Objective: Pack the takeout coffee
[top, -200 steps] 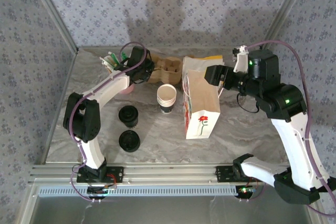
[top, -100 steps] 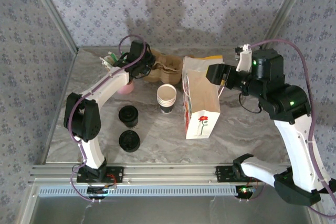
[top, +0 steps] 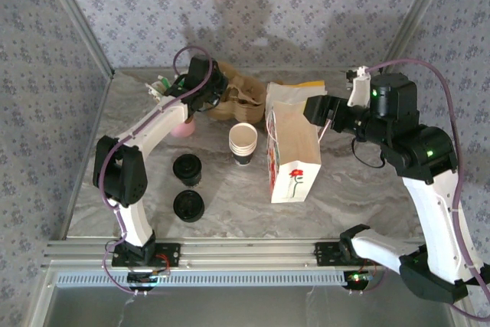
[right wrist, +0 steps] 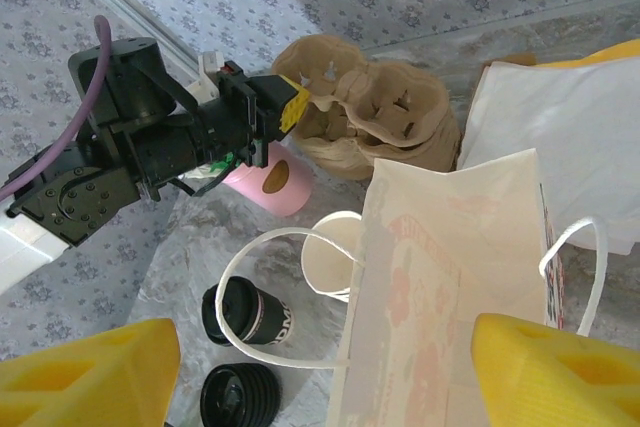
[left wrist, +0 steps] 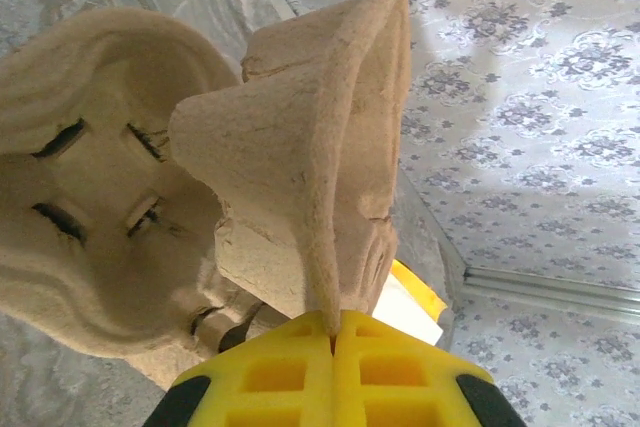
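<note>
Takeout coffee (top: 187, 168), a small brown paper cup with a round black plastic lid, stands upright on the grey marbled table (top: 360, 189), untouched, at about 8 o'clock from a stack of lidless white paper cups (top: 243, 143). The left gripper (left wrist: 333, 347) is pinched tight on the rim of a tan moulded-pulp cup carrier (left wrist: 120, 197) at the table's 12 o'clock. The right gripper (right wrist: 320, 377) hangs with its yellow fingers spread wide at 1 o'clock of a white flower-printed paper bag (top: 295, 158).

The small paper cup with a dark brown body and round black plastic lid (top: 187, 168) stands upright on the grey marbled tabletop (top: 230, 204), left of centre. Its lid is on, and a pale mark shows on its side.
</note>
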